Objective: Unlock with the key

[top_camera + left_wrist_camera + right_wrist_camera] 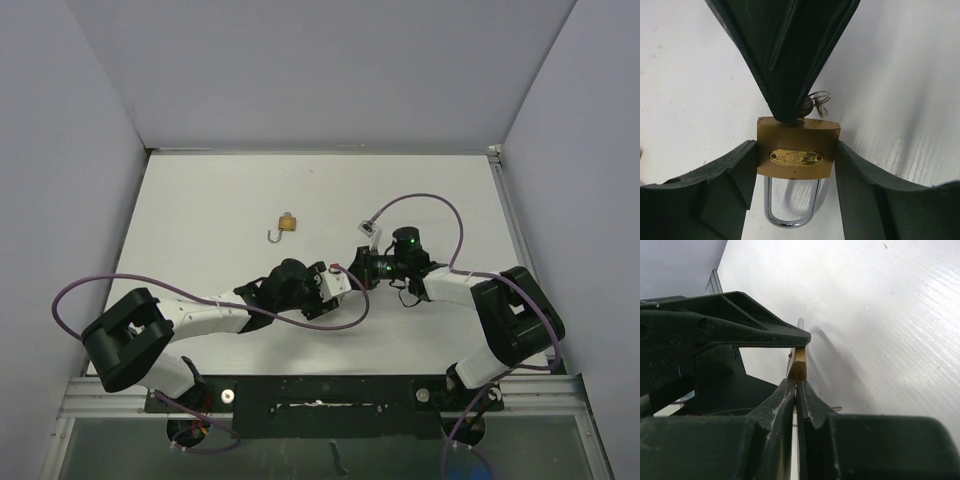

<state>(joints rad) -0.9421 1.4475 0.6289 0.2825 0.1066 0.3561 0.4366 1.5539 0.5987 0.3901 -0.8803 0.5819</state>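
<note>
**Inspector:** State of the left gripper?

**Assistant:** The left gripper [796, 171] stands partly open, and its two fingers press the opposite sides of a brass padlock [797, 150]. The body sits square between them with the engraved plate facing the wrist camera. The chrome shackle [790, 220] points back toward the wrist, and both its legs enter the body.

**Inspector:** And the right?

**Assistant:** The right gripper [796, 387] has its jaws pressed together. The tips meet the padlock at the end opposite the shackle. The key [811, 107] shows just beside those tips, and a thin key ring [819, 96] hangs from it. I record the jaws as closed on the key. The tips hide how far it sits in the lock.

**Inspector:** Where is this on the desk?

**Assistant:** Both grippers meet over the middle of the desk [200, 220], slightly toward the near edge. I cannot tell whether the padlock touches the surface.

**Inspector:** Anything else present?

**Assistant:** A second padlock [287, 224], also brass, lies alone nearer the far edge. Its shackle is swung open like a hook. It is well apart from both grippers.
</note>
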